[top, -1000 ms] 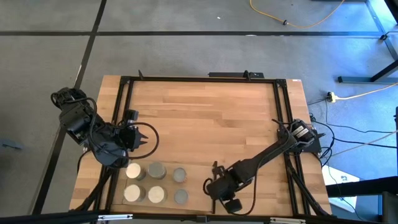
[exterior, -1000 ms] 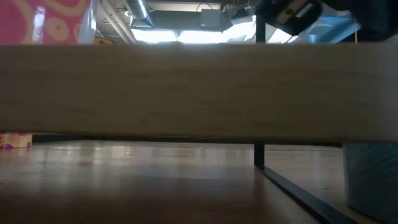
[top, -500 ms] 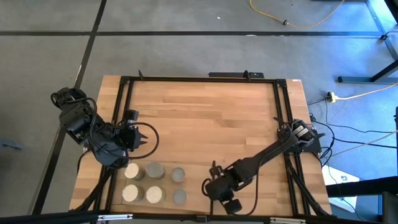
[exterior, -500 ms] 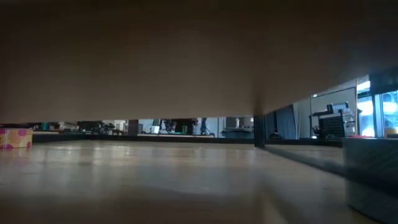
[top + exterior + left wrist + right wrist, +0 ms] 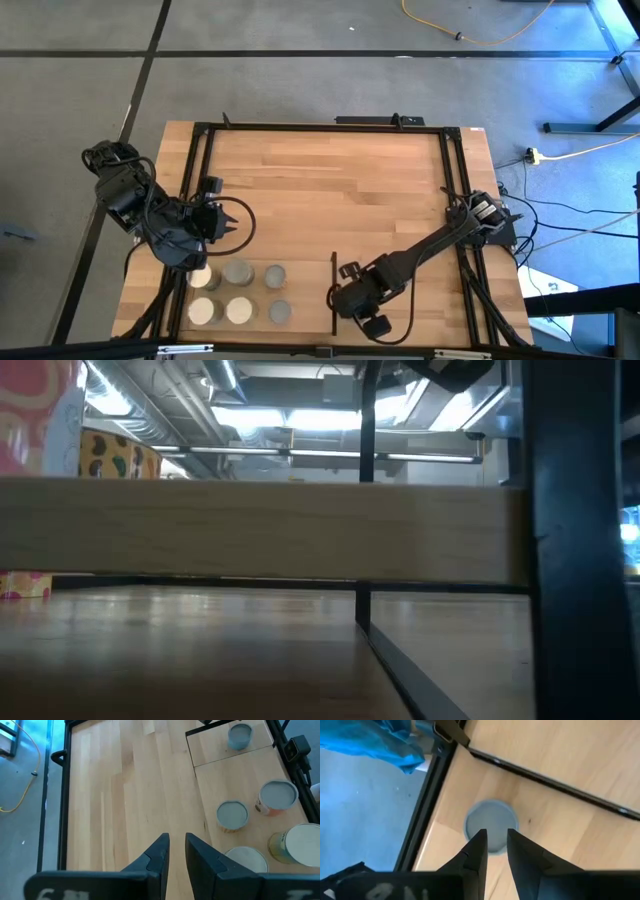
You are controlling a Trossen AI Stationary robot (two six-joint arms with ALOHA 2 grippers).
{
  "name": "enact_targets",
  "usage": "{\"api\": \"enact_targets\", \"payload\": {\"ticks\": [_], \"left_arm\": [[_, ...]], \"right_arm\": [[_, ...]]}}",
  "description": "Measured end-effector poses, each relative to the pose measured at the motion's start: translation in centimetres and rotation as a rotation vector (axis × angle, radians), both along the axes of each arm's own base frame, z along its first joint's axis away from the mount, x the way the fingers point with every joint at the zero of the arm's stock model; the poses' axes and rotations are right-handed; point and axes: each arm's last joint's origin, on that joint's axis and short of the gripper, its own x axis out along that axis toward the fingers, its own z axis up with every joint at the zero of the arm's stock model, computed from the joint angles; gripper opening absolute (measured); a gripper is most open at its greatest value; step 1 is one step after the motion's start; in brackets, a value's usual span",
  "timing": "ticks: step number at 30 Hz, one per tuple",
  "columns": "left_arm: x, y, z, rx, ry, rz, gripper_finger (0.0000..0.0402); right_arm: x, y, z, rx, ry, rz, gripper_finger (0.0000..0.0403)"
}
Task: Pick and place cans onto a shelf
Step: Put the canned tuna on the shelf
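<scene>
Cans (image 5: pixel 237 272) stand in two rows of three on the shelf (image 5: pixel 303 292), a light-wood panel lying at the near left part of the surface (image 5: pixel 330 180). The shelf's thin black divider (image 5: pixel 333 295) runs along its right edge. The left gripper (image 5: pixel 176 837) hovers over bare wood just beyond the cans, its jaws nearly pressed together with only a narrow gap and nothing between them. The right gripper (image 5: pixel 495 832) sits low on the other side of the divider, near the front edge. Its jaws are also almost together and empty, pointing down over one grey-topped can (image 5: pixel 490 817) beside the black frame (image 5: pixel 427 820). In the low view a wooden board (image 5: pixel 260 530) spans the picture.
</scene>
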Motion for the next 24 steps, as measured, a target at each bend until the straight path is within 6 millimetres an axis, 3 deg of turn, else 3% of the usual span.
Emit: {"api": "enact_targets", "payload": {"ticks": [5, 13, 18, 24], "left_arm": [[0.0, 0.0, 0.0, 0.002, -0.002, 0.002, 0.0055], [0.0, 0.0, 0.0, 0.005, -0.003, 0.003, 0.0055], [0.0, 0.0, 0.0, 0.005, -0.004, 0.003, 0.0055], [0.0, 0.0, 0.0, 0.005, -0.004, 0.003, 0.0055]], "right_arm": [[-0.5, -0.3, 0.2, -0.015, 0.035, -0.006, 0.0076], [-1.7, -0.7, 2.2, -0.023, 0.024, -0.036, 0.0076], [-2.4, -0.1, 1.7, -0.053, 0.037, -0.036, 0.0076], [-3.6, -0.9, -0.6, -0.046, 0.015, -0.125, 0.0076]]}}
